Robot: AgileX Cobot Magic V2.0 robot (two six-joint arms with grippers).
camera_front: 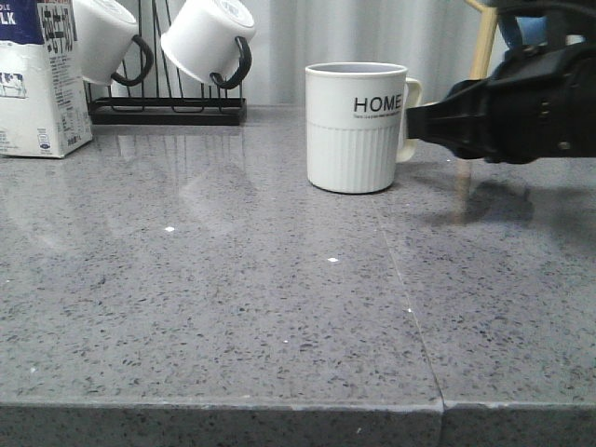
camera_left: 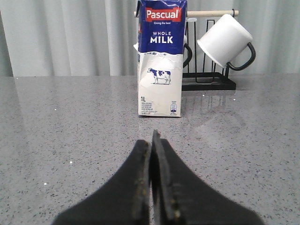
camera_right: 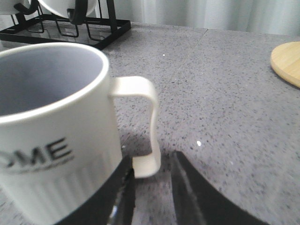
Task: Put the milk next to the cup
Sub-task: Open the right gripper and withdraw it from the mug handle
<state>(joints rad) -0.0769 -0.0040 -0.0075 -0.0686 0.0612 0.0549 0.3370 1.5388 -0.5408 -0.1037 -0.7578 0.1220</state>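
The milk [camera_front: 37, 84] is a white and dark blue carton standing upright at the far left of the grey counter. It also shows in the left wrist view [camera_left: 161, 61], straight ahead of my left gripper [camera_left: 151, 140], which is shut, empty and well short of it. The cup [camera_front: 354, 130], white and ribbed with "HOME" lettering, stands mid-counter. My right gripper [camera_front: 414, 121] reaches in from the right at its handle. In the right wrist view the cup [camera_right: 51, 140] is close, and my right gripper [camera_right: 152, 161] is open with the handle's lower end [camera_right: 146, 164] between its fingers.
A black mug rack [camera_front: 168, 107] with smooth white black-handled mugs [camera_front: 209, 37] stands at the back, right of the milk. A wooden mug stand with a round base stands right of the cup. The counter's front edge [camera_front: 279, 405] is near the camera.
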